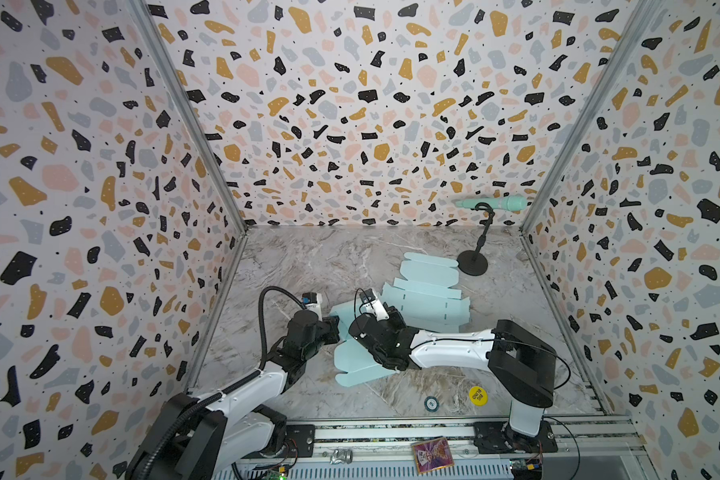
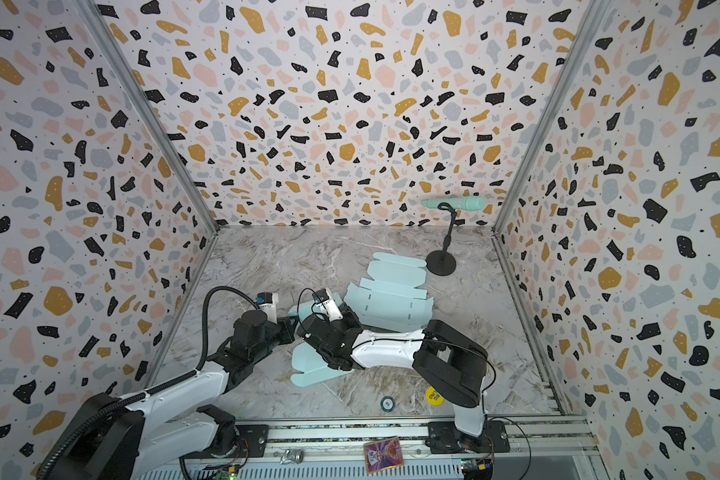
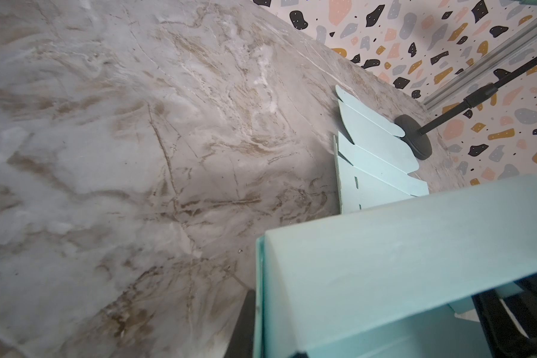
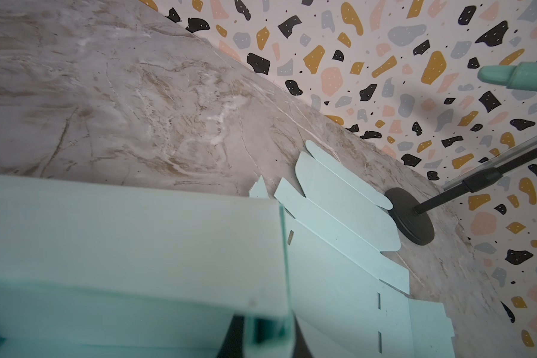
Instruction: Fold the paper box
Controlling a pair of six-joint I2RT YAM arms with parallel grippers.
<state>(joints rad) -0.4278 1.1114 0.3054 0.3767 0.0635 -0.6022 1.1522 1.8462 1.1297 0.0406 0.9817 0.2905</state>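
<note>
Mint card looms closest in both wrist views: a folded-up wall of the paper box [image 3: 400, 254], with one of the fingers [image 3: 244, 325] of the left gripper [image 1: 334, 326] dark against its edge. The right wrist view shows dark fingers [image 4: 234, 336] pinching a fold. Only the top views show the whole sheet [image 1: 429, 303] on the marble table [image 1: 308, 257]: far flaps lie flat toward 1 o'clock, near flaps toward 6 o'clock under the arms. The left gripper is clamped on the sheet's 9 o'clock edge, the right gripper [image 1: 393, 318] closed on it near the centre. A microphone stand [image 1: 472, 264] sits just beside the farthest flap. The right wrist view shows its mint microphone [image 4: 515, 77]. A yellow disc [image 1: 477, 395] at 5 o'clock appears in the top views alone.
</note>
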